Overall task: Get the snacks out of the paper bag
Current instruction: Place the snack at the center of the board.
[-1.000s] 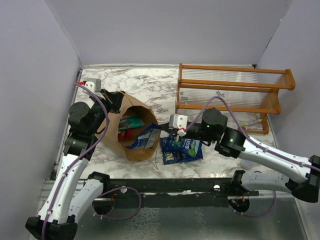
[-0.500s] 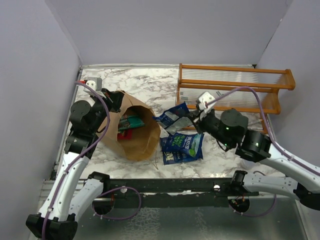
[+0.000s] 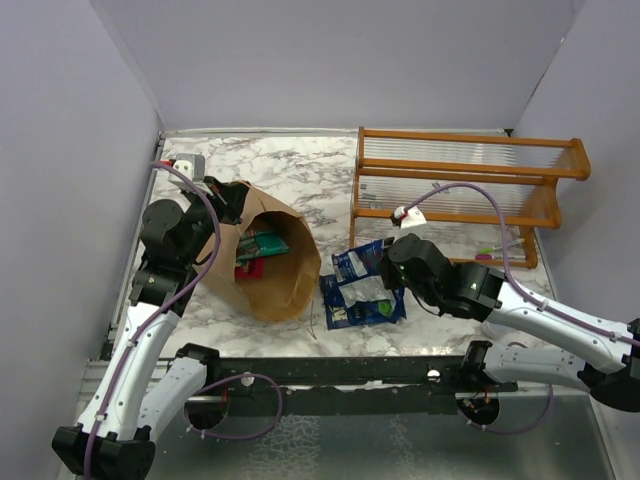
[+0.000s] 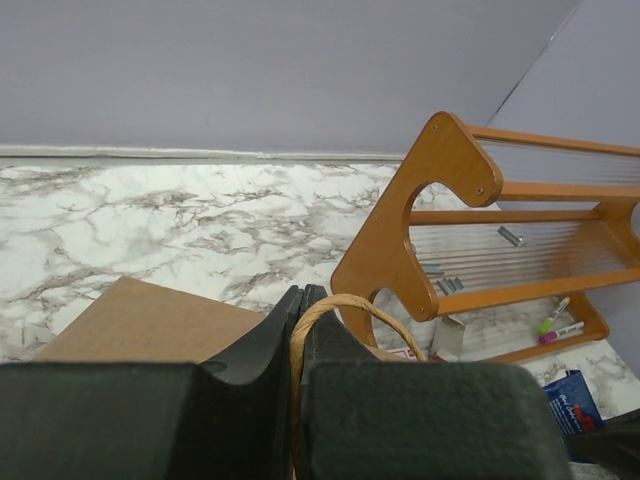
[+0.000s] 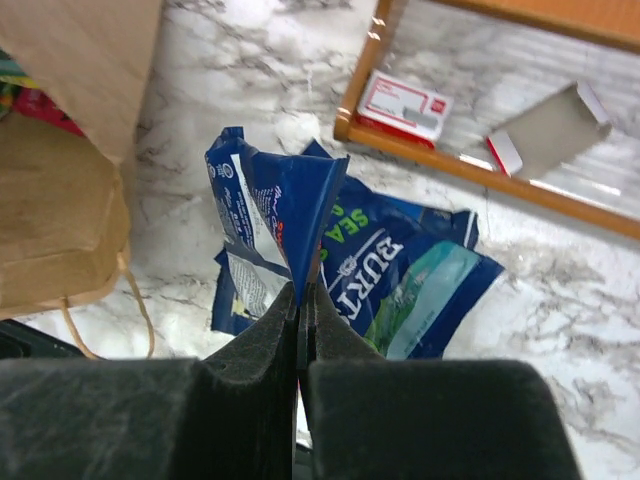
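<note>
Left gripper (image 4: pixel 300 296) closed on the paper bag (image 3: pixel 268 292) handle (image 4: pixel 345 297), frame centre-left. Right gripper (image 5: pixel 300 292) pinches blue packet (image 5: pixel 285 210) at centre, above second blue packet (image 5: pixel 400 285), near rack (image 3: pixel 460 140) edge. Bare table (image 3: pixel 300 170) upper centre.

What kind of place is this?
Probably a laboratory test cell: plain lilac walls box in a marble-patterned table, and a left arm and a right arm are bolted at its edge.

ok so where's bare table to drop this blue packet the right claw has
The widest bare table is at the back, bordered by the rear wall, the wooden rack and the paper bag. A thinner strip runs along the near edge. It's crowded between bag and rack, where another blue packet lies under the right claw.
</note>
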Tool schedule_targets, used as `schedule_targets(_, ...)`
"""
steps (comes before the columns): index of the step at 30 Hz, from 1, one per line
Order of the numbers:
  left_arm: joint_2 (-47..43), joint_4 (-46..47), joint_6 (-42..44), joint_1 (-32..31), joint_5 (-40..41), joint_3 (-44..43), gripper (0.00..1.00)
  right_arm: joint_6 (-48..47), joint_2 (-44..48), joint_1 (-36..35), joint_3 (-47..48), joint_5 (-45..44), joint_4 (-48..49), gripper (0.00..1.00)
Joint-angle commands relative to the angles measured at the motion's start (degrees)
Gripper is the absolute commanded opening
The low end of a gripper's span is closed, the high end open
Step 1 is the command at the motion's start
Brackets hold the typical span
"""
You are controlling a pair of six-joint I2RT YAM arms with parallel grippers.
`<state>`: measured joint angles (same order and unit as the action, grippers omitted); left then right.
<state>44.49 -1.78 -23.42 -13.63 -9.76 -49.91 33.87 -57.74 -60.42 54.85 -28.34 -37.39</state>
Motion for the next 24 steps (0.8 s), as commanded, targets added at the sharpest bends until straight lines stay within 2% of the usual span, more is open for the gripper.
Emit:
schedule_targets(1,0.1,1.7,0.1,-0.1,0.5,-0.3,0.00,9.6,0.8,-0.3,-0.3,-6.1,-5.9,0.01)
schedule_targets(6,0.1,1.6,0.3,-0.1,0.6,-0.7,0.00,18.2,-1.0,-0.3,4.3,-15.2,-22.2,0.01)
schedule_targets(12,0.4,2.3,0.0,-0.1,0.5,-0.3,0.00,24.0,2.8,-0.3,6.6,-13.8,-33.1,0.01)
schedule_targets(16,0.6,2.9,0.0,-0.1,0.2,-0.3,0.00,35.7,5.5,-0.3,6.5,-14.9,-43.1,0.01)
schedule_targets(20,0.8,3.2,0.1,-0.1,-0.3,-0.1,0.00,38.6,10.0,-0.3,5.2,-16.4,-43.3,0.01)
schedule_targets(24,0.5,3.2,-0.2,-0.1,-0.6,0.0,0.00,43.5,10.2,-0.3,3.5,-22.1,-42.9,0.01)
